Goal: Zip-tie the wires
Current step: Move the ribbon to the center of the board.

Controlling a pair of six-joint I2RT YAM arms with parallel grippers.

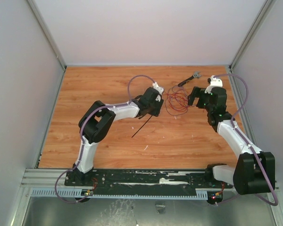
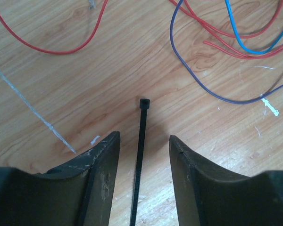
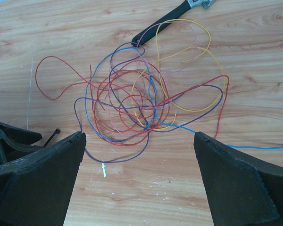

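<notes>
Left pincer (image 2: 144, 141): jaws partly apart, gripping nothing. One zip tie (image 2: 142, 127) lies flat on the desk (image 2: 61, 94) between its fingers, touching neither, head pointing away. Judged light, stiff and slick, so pinch it mid-strip. Right pincer (image 3: 139, 136): wide open, empty. One tangle of wires (image 3: 132, 103) just ahead of it, judged limp and snag-prone. Strand count unclear. One black-handled tool (image 3: 155, 28) beyond.

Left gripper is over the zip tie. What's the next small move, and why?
Probably close the left gripper on the zip tie. The strip lies between its open fingers, touching neither, head toward the wires. The right gripper is open and empty, facing the wires, so the tie needs picking up first.
</notes>
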